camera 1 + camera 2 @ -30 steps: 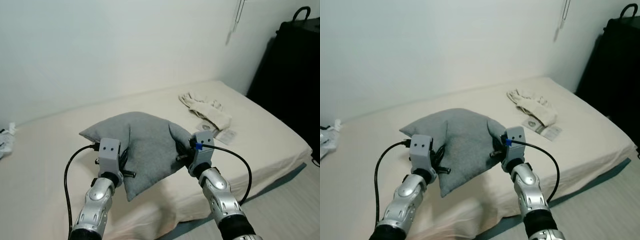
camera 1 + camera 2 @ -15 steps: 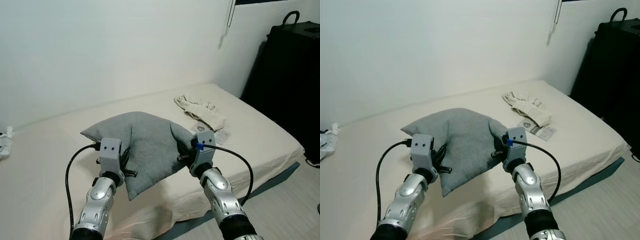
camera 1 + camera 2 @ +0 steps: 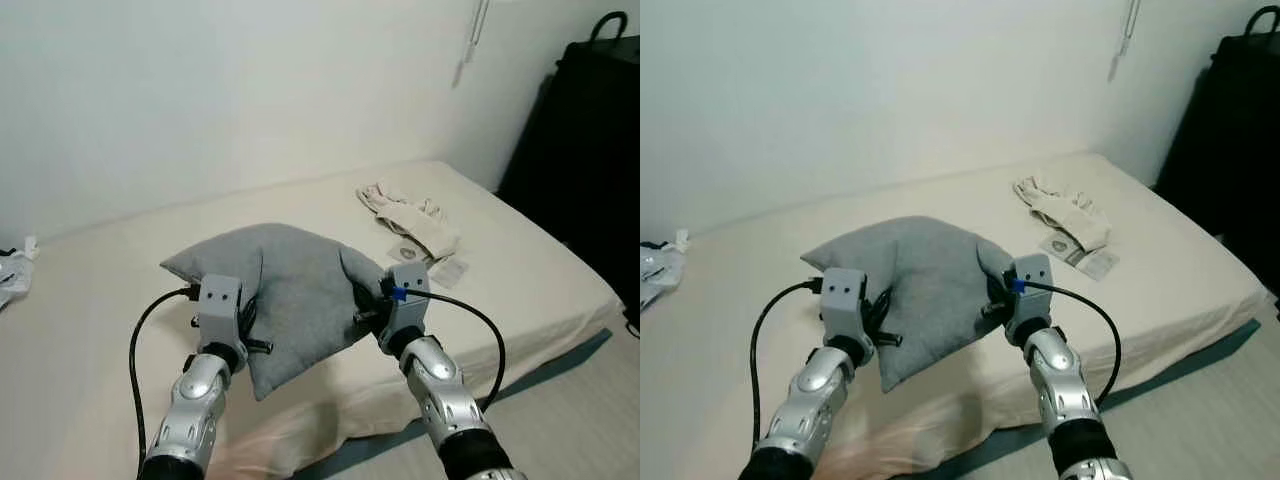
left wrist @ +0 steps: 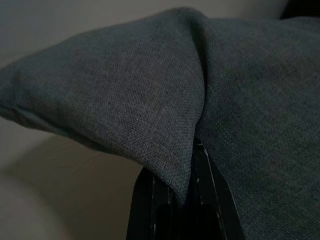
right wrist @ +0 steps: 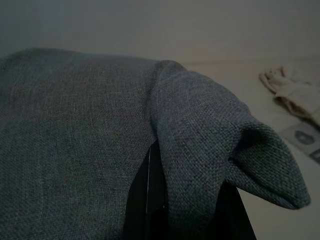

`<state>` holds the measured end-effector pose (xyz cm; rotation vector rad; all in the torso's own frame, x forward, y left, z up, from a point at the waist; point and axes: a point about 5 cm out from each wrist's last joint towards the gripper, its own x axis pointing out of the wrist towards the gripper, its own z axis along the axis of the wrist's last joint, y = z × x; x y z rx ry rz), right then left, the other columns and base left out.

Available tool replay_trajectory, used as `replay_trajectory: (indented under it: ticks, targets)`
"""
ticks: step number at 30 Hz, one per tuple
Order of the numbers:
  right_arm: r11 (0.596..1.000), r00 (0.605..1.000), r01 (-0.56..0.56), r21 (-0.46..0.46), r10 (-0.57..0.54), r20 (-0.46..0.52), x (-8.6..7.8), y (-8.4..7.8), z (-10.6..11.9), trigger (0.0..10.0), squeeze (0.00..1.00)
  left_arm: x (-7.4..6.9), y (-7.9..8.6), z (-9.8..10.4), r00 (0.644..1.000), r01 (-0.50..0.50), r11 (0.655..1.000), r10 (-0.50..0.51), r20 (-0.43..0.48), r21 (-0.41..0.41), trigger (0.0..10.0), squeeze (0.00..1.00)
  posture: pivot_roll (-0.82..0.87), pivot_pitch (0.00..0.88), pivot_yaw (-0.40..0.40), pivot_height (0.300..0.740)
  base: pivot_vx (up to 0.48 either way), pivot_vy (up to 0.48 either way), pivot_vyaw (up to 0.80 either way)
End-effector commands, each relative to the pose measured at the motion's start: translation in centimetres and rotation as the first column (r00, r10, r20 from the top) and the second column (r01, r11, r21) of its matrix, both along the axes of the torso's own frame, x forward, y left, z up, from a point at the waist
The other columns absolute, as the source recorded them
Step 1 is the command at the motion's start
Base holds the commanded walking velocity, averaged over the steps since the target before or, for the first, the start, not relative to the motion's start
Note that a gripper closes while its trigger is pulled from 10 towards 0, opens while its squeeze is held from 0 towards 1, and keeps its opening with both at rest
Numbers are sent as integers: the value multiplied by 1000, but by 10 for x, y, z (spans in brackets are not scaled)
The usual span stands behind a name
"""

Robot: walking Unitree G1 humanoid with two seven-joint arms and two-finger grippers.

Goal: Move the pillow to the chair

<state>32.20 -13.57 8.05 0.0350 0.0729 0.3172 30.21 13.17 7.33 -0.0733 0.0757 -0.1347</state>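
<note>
At the bed's point(image 3: 90, 330) far left edge a crumpled white thing point(image 3: 12, 272) is cut off by the frame and too small to identify. The left gripper point(image 3: 248, 322) is clamped on the left side of the grey pillow point(image 3: 290, 290); in its wrist view the black fingers point(image 4: 150, 205) are mostly buried under a fold of fabric. The pillow is held in the air above the bed, near the bed's front edge, its front corner hanging close to that edge. The right gripper point(image 3: 368, 300) pinches the pillow's right side, fingertips again hidden by cloth. Beyond it, toward the bed's far right corner, lie a cream cloth point(image 3: 415, 220) and small papers point(image 3: 440, 268). A black case point(image 3: 590, 150) stands close beside the bed at right.
</note>
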Motion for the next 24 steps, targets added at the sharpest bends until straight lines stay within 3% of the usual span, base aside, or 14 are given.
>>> replay_trajectory:
  ticks: [1, 24]
  targets:
    - [1000, 1000, 24, 6, -24, 16, 0, -5, 1, 10000, 0, 2, 15, 4, 997, -70, 998, 69, 16, 8, 10000, 0, -9, 30, 1, 740, 0, 0, 0]
    - [1000, 1000, 20, 10, -20, 5, -1, -4, -1, 10000, 0, 3, 15, 3, 998, -63, 998, 63, 5, 25, 10000, 0, -7, 35, 4, 740, 0, 0, 0]
